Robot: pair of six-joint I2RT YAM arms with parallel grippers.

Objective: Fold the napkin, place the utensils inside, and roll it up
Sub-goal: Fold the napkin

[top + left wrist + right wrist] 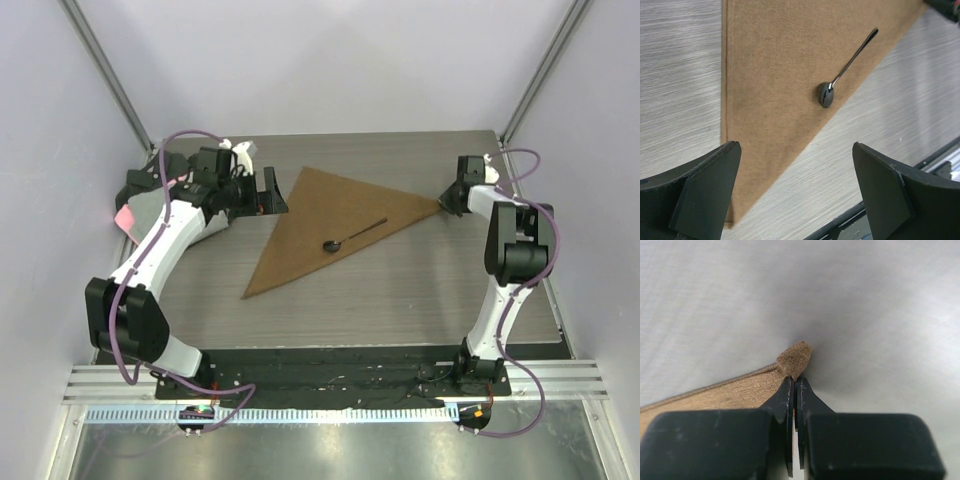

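Two arms [165,240] stretch forward: right jaws clamp a corner of the brown triangular napkin [310,220]; left jaws gape, utensil [850,63] ahead between them.

Wood-grain table [400,290] w/ brown napkin [320,215] on it, grey cloth [148,207] far left.

The left gripper [265,192] hangs with jaws spread wide just left of the napkin [320,215], the left arm [165,240] stretched forward in a long arc. The right arm [505,260] stands elbow-up, and the right gripper [448,200] is pinched tight on the napkin's right corner.
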